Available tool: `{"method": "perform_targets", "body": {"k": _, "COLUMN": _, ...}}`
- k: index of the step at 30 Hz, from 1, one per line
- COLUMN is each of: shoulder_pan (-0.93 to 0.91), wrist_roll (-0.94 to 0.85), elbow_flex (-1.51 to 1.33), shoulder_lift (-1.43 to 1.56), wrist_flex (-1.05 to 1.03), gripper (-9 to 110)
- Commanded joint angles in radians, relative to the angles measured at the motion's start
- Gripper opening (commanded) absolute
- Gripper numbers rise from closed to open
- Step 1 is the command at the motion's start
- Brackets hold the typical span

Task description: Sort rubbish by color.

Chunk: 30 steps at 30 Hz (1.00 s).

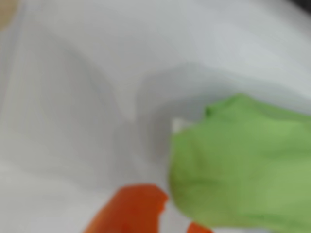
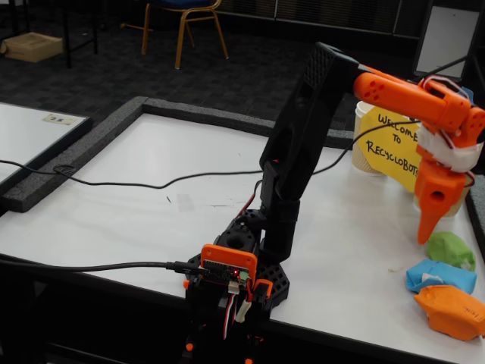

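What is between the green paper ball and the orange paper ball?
The blue wad lies between the green wad and the orange wad, shown in the fixed view.

Wrist view close above green wad [image 1: 243, 165]; fixed view behind arm, shares wad [image 2: 450, 249].

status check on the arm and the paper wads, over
Gripper above green wad, holding nothing; open or shut unclear. Blue wad and orange wad lie on table. Nothing blocking.

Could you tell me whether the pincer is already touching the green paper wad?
Cannot tell. In the fixed view the pincer tip sits just above the green wad, with no plain gap or contact; the wrist view is too blurred to settle it.
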State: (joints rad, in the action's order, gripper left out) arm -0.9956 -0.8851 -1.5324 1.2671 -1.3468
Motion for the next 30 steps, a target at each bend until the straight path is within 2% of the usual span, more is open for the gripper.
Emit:
{"method": "perform_targets", "body": {"k": 1, "shoulder_pan": 0.025, "wrist_roll": -0.006, "elbow_flex": 0.156, "shoulder_lift": 0.04, "wrist_flex": -0.014, "gripper": 1}}
{"method": "perform_targets", "body": {"k": 10, "shoulder_pan": 0.017, "wrist_roll": 0.005, "elbow_flex": 0.318, "shoulder_lift": 0.078, "wrist_flex": -0.097, "gripper": 0}}
{"method": "perform_targets", "body": {"k": 16, "shoulder_pan": -0.006, "wrist_roll": 0.009, "elbow_flex": 0.318, "shoulder_lift": 0.126, "wrist_flex": -0.095, "gripper": 0}}
{"method": "perform_targets", "body": {"k": 21, "shoulder_pan": -0.048, "wrist_roll": 0.02, "elbow_flex": 0.318, "shoulder_lift": 0.161, "wrist_flex": -0.015, "gripper": 0}}
{"method": "perform_targets", "body": {"k": 30, "shoulder_pan": -0.08, "wrist_roll": 0.531, "elbow_flex": 0.284, "shoulder_lift": 0.176, "wrist_flex": 0.086, "gripper": 0}}
